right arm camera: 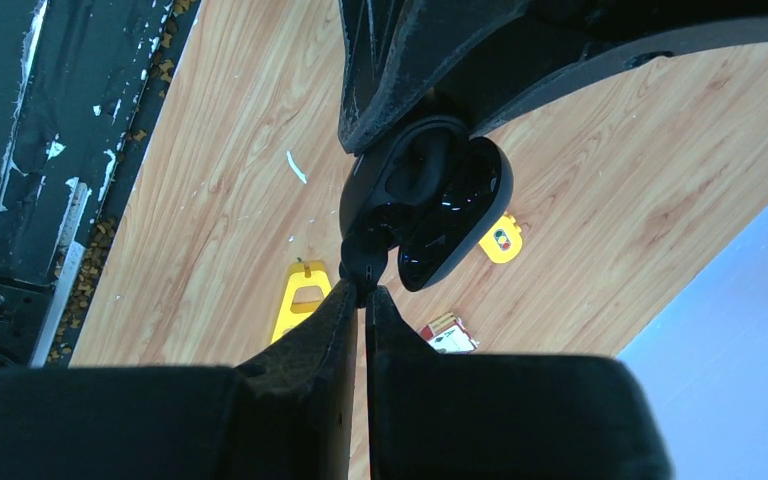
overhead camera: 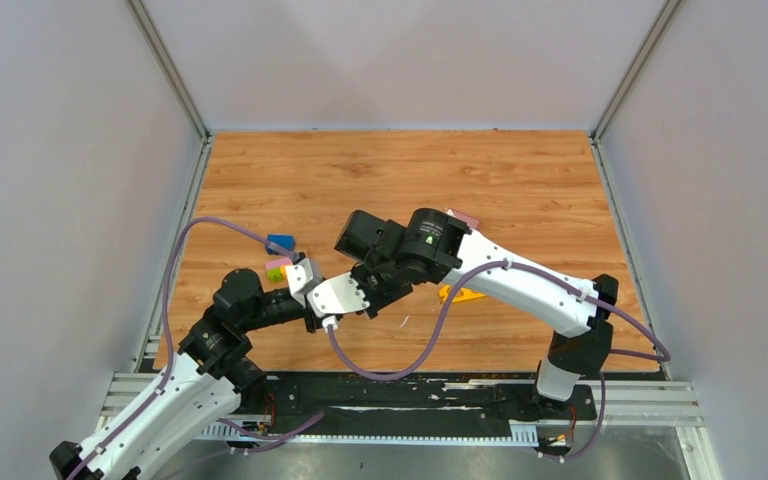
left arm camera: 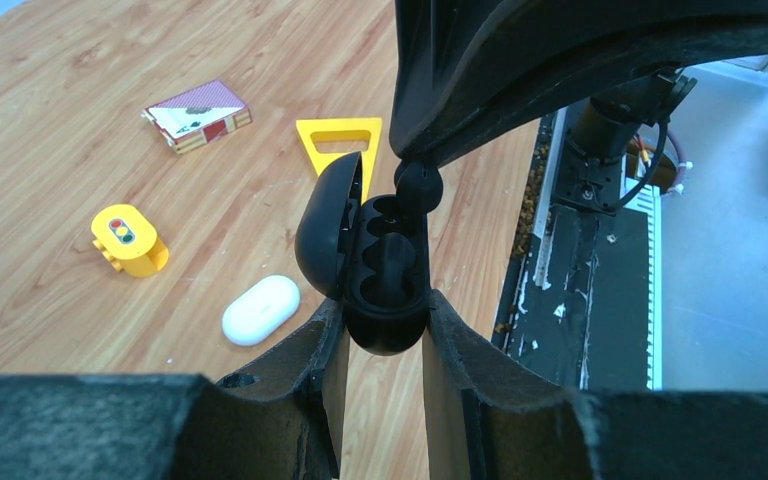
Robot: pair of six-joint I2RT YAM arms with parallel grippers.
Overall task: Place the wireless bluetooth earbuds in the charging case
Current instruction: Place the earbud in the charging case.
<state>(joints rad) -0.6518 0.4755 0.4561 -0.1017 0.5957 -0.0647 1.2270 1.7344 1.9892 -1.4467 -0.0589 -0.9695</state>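
In the left wrist view my left gripper point(left arm camera: 385, 310) is shut on the lower end of a black charging case point(left arm camera: 388, 265), which it holds above the table with its lid point(left arm camera: 325, 225) swung open to the left. My right gripper point(right arm camera: 363, 290) is shut on a black earbud point(right arm camera: 366, 262), which it holds at the case's far socket. That earbud also shows in the left wrist view point(left arm camera: 417, 187), touching the case's rim. In the top view both grippers meet near the table's middle point(overhead camera: 360, 288). No white earbuds are in view. I cannot tell what the case's sockets hold.
A closed white case point(left arm camera: 260, 310) lies on the table left of the black one. Beyond it are a yellow traffic-light block point(left arm camera: 128, 240), a card box point(left arm camera: 198, 114) and a yellow triangle point(left arm camera: 338, 140). Small blue point(overhead camera: 281, 242) and coloured blocks point(overhead camera: 278, 268) lie at the left.
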